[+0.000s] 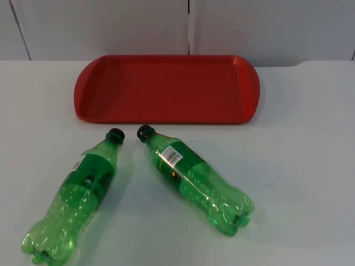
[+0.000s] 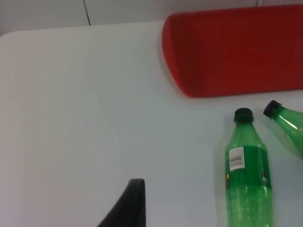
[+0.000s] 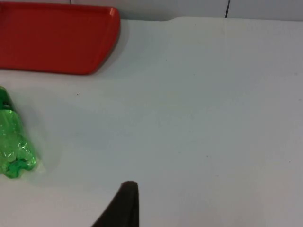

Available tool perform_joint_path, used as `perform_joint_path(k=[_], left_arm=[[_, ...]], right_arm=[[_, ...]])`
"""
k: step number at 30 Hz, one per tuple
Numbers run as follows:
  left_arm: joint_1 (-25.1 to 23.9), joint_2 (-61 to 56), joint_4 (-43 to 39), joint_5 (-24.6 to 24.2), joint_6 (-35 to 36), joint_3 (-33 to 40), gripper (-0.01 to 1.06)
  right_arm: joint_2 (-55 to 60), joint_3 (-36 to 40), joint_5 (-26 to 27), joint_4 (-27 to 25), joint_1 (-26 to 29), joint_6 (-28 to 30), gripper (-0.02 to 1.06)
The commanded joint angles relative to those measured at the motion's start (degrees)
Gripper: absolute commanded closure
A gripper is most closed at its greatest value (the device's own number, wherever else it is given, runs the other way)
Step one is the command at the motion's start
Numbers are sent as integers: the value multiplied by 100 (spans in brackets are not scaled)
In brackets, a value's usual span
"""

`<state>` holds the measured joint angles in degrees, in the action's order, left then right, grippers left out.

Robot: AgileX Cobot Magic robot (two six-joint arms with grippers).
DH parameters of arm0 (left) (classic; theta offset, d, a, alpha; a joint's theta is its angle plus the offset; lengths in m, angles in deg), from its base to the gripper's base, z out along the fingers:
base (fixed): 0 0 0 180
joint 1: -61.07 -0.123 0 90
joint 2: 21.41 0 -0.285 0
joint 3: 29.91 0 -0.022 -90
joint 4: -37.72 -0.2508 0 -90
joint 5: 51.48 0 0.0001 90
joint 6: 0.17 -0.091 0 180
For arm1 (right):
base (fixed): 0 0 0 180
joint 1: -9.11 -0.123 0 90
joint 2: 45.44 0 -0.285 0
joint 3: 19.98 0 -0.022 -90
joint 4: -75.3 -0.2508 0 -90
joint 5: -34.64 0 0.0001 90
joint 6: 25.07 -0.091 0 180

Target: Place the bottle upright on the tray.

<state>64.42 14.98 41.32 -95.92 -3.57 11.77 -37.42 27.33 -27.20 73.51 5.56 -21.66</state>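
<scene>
- Left end effector (image 2: 129, 208): one black fingertip shows in the left wrist view, above bare desk, well apart from the bottles; whether it is open or closed I cannot tell; it holds nothing that I can see
- Right end effector (image 3: 120, 208): one black fingertip in the right wrist view, over bare desk, apart from the right bottle's base; its opening cannot be told either
- Left bottle (image 1: 75, 197): green, black-capped, lying on its side near the desk's front edge; long axis diagonal, cap toward the tray, base toward the front left corner
- Right bottle (image 1: 194, 177): green, also on its side; cap toward the tray and just beside the other cap, base toward the front right; the two form a V
- Red tray (image 1: 166, 111): flat at the desk's rear, nothing on it
- White desk (image 1: 299, 166); pale panelled wall (image 1: 111, 27) behind
</scene>
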Motion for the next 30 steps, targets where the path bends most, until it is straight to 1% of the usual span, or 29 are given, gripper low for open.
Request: perform_joint_path(k=[1,3,5,8,10,15,16,18,21,22,23,24,27,28,30], left_arm=[[-13,333,61,290,-158,-128,0],[-13,683,118,420,-268,-206,0],[-13,826,166,502,-280,-245,0],[-13,1378,189,669,-280,-386,0],[-13,1547,189,670,-346,-459,0],[-13,2608,189,669,-537,-926,0],[-13,2608,189,669,-537,-926,0],[-13,2996,204,669,-549,-1121,0],[-13,3581,458,658,-842,-1440,0],[-13,3581,458,658,-842,-1440,0],[-13,3893,642,658,-1112,-1616,0],[-13,4095,748,658,-1238,-1736,0],[-13,4365,827,628,-1334,-1914,0],[1,4659,841,548,-1423,-2123,0],[1,4949,900,432,-1487,-2318,0]], right_arm=[[-24,28,3,19,32,11,-1],[-24,28,3,19,32,11,-1],[-24,28,3,19,32,11,-1],[-24,28,3,19,32,11,-1],[-24,28,3,19,32,11,-1],[-24,28,3,19,32,11,-1],[-24,28,3,19,32,11,-1],[-24,28,3,19,32,11,-1],[-24,28,3,19,32,11,-1],[-24,28,3,19,32,11,-1],[-24,28,3,19,32,11,-1],[-24,28,3,19,32,11,-1],[-24,28,3,19,32,11,-1],[-24,28,3,19,32,11,-1],[-24,28,3,19,32,11,-1]])
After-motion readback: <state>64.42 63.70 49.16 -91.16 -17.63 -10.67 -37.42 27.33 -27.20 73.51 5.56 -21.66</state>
